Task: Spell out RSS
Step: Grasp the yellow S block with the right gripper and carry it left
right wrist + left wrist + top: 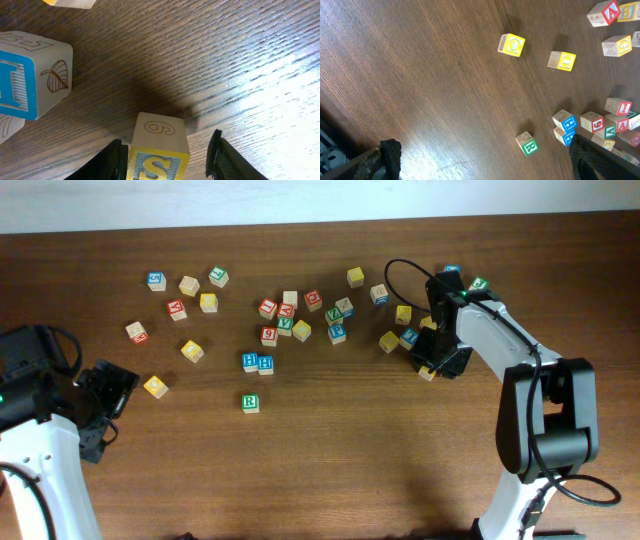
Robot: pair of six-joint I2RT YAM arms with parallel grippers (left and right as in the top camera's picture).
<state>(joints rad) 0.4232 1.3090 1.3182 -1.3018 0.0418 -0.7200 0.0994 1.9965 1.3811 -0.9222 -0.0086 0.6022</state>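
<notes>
The R cube (pixel 250 402), a green R on a pale face, stands alone on the table below the two blue H cubes (pixel 258 362); it also shows in the left wrist view (pixel 527 144). A yellow S cube (pixel 160 152) sits on the table between the fingers of my right gripper (pixel 166 142). The left finger is at the cube and the right finger stands off with a gap. In the overhead view this cube (pixel 427 374) is at the gripper (pixel 437 365). I cannot tell which other yellow cube carries an S. My left gripper (pixel 110 395) is open and empty, far left.
Many letter cubes lie scattered across the far half of the table, with a cluster (pixel 300 315) at the middle. A blue-faced cube (pixel 30 75) stands close to the left of the right gripper. Two yellow cubes (pixel 511 45) (pixel 562 60) lie ahead of the left gripper.
</notes>
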